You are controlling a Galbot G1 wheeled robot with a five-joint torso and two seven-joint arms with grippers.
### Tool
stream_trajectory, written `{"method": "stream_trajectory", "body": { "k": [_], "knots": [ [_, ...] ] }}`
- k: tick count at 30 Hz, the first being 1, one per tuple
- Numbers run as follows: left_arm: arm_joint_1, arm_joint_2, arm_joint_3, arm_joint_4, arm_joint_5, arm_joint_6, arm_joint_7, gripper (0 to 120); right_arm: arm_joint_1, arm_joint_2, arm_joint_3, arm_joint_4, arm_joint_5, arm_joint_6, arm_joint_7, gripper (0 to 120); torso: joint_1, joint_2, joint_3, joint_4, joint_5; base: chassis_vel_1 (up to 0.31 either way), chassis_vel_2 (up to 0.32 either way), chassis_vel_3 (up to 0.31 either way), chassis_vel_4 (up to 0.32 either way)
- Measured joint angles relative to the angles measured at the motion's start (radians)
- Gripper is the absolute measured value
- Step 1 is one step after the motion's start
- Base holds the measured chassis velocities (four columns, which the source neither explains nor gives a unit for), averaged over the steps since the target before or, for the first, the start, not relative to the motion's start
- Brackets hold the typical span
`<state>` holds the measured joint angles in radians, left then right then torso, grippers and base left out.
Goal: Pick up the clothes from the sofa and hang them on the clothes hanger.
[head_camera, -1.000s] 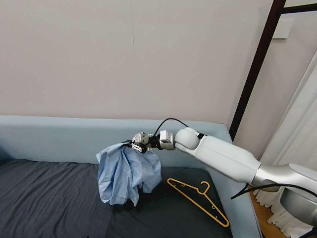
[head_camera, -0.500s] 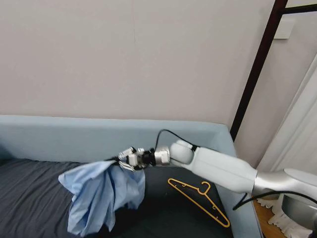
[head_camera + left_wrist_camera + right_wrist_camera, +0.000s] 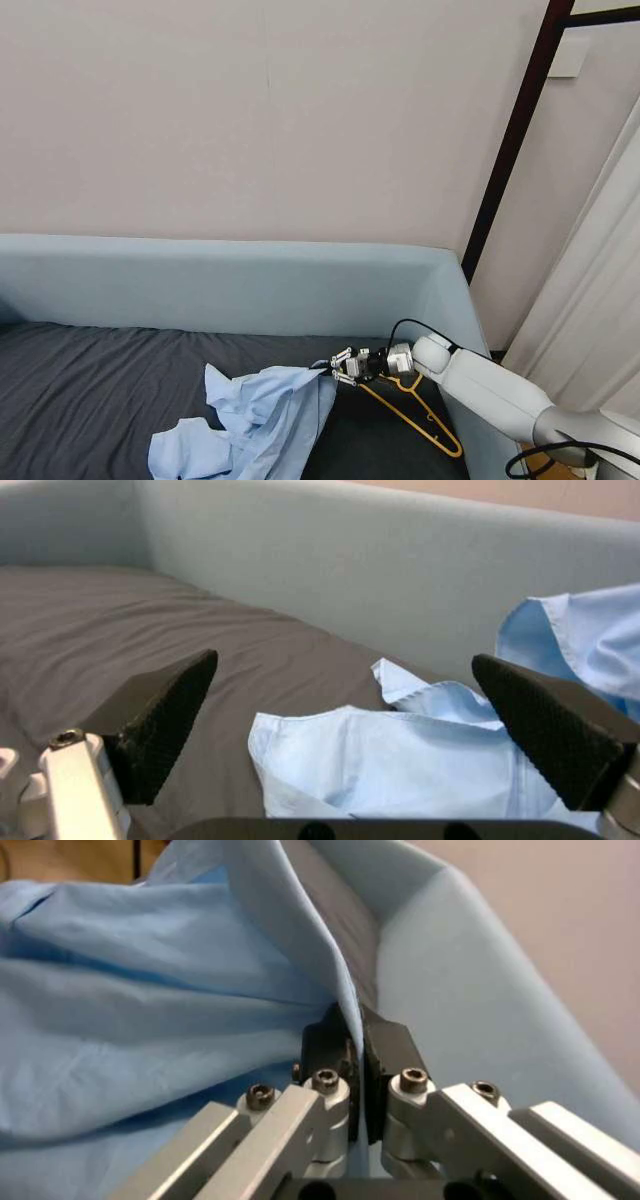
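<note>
The right gripper [image 3: 352, 1024] is pinched tight on a fold of the crumpled light blue cotton shirt [image 3: 150, 990]. In the right wrist view its two black pads [image 3: 322, 1046] meet with only the thin cloth between them, and the fabric runs up from them in a sharp ridge. Silver finger links with hex screws sit behind the pads.

The head view places this grip. The right gripper [image 3: 340, 365] is low over the sofa seat with its white arm reaching in from the right, and a black cable [image 3: 400, 325] loops over the wrist. From the pinched edge the shirt [image 3: 260, 420] spills down and to the robot's left, lying bunched on the dark grey seat cushion [image 3: 90, 380]. Just beside the gripper, a yellow plastic clothes hanger [image 3: 432, 425] lies flat on the cushion, close to the sofa's end.

The left gripper [image 3: 345, 662] stands wide open, its textured black fingers [image 3: 165, 720] spread far apart and holding nothing. Its wrist view looks low across the seat cushion [image 3: 120, 630]. Part of the shirt [image 3: 400, 757] lies flat ahead between the spread fingers, and another part rises higher beside one finger.

Behind everything runs the pale blue-grey upholstered sofa back [image 3: 200, 280], [image 3: 350, 570]. Beyond the sofa's end, a dark slanted metal pole [image 3: 510, 150] and a white curtain [image 3: 600, 300] stand against a plain beige wall.
</note>
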<state>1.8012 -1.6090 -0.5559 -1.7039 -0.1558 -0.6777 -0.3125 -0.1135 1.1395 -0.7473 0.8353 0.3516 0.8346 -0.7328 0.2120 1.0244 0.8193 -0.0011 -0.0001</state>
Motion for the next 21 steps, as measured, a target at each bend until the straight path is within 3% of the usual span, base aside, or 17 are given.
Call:
{"method": "stream_trajectory", "body": {
  "k": [11, 17, 21],
  "knots": [
    [-0.016, 0.001, -0.009, 0.037, -0.014, 0.000, -0.002, 100, 0.093, 0.085, 0.008, -0.005, 0.048, -0.007, -0.002, 0, 0.000, 0.000, 0.000, 0.0001, -0.0003, 0.000, 0.000, 0.000, 0.000],
    [-0.029, 0.001, -0.002, 0.059, -0.016, 0.000, -0.003, 100, -0.022, 0.046, 0.013, -0.058, 0.060, -0.009, -0.043, 0, 0.000, 0.000, 0.000, -0.0008, 0.0003, 0.000, 0.000, 0.000, 0.000],
    [-0.032, 0.002, 0.006, 0.070, -0.014, 0.000, -0.003, 100, -0.137, 0.007, 0.116, -0.166, 0.061, -0.010, -0.139, 0, 0.000, 0.000, 0.000, -0.0008, 0.0003, 0.000, 0.000, 0.000, 0.000]
  ]
}}
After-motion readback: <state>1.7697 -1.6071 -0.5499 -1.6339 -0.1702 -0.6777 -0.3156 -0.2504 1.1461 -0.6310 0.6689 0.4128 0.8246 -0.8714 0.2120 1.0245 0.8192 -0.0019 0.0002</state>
